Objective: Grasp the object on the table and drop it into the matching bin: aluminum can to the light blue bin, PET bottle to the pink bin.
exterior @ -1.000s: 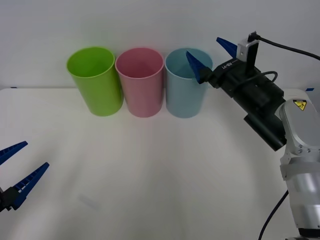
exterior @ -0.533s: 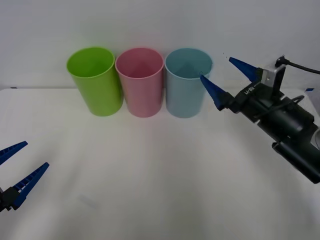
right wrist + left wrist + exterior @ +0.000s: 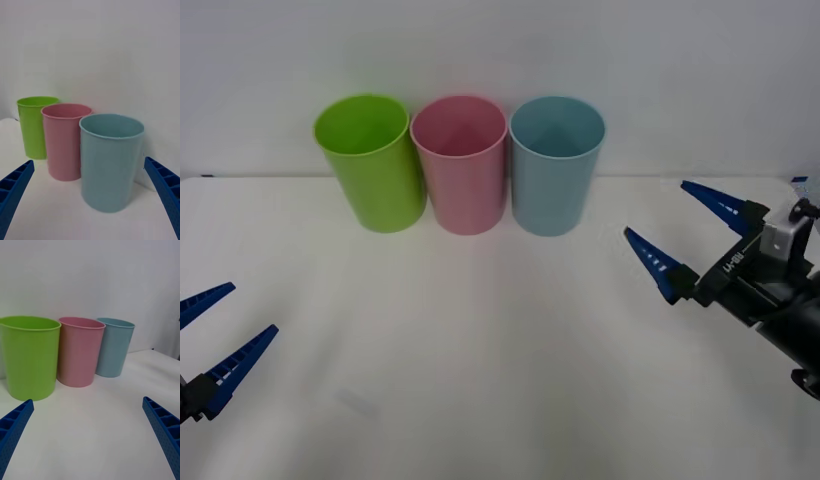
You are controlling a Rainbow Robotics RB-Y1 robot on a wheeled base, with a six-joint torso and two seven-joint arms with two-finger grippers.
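Right end effector (image 3: 690,232), fingers spread and empty, has withdrawn from above the tall light blue plastic bin (image 3: 556,165) to high over the white desk (image 3: 480,330), right side. Left end effector (image 3: 208,335) parked open, near left. Bin upright, far centre.

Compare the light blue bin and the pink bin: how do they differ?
The light blue bin stands at the row's right end; the pink bin stands in the middle, beside the lime green bin. Their colours differ. Both are upright, open-topped, and alike in shape and size.

Ribbed blue pointed fingers on both tools, right tool (image 3: 688,236) with black body, white lettering, grey bracket
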